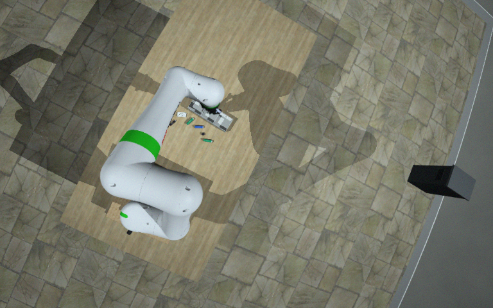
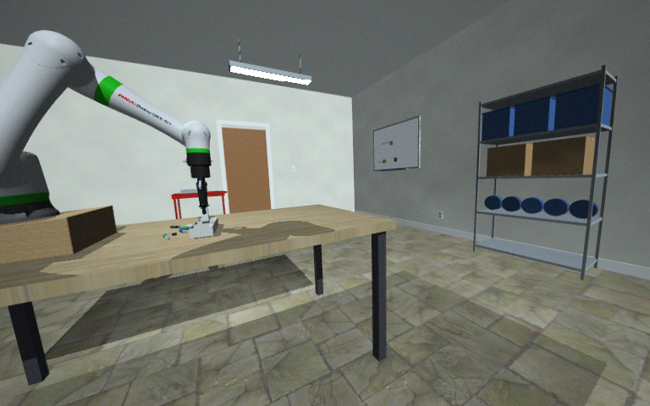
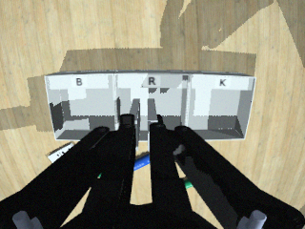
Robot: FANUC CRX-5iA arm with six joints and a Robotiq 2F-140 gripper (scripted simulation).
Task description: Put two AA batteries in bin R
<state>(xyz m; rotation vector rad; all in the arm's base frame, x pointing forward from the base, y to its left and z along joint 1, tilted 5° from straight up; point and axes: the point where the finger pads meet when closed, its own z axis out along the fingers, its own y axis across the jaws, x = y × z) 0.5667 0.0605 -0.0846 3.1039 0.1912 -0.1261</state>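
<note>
A grey row of three bins [image 3: 151, 106] stands on the wooden table; its walls are marked B, R and K, and it also shows in the overhead view [image 1: 211, 116]. The R bin [image 3: 152, 103] is the middle one. My gripper [image 3: 143, 110] hangs straight down over the R bin and is slightly open, with a narrow gap between the fingertips and nothing visible in it. Loose batteries lie on the table beside the bins: a green one [image 1: 189, 120], a blue one [image 1: 198, 126] and another green one [image 1: 207, 140]. The blue one [image 3: 141, 164] shows under my fingers.
A small white card [image 1: 181, 114], a dark piece [image 1: 172, 122] and a small dark round item [image 1: 203, 133] lie near the batteries. The arm's base stands on a wooden block [image 2: 57, 232] at the table's end. The side view shows the bins at mid-table [image 2: 203, 228].
</note>
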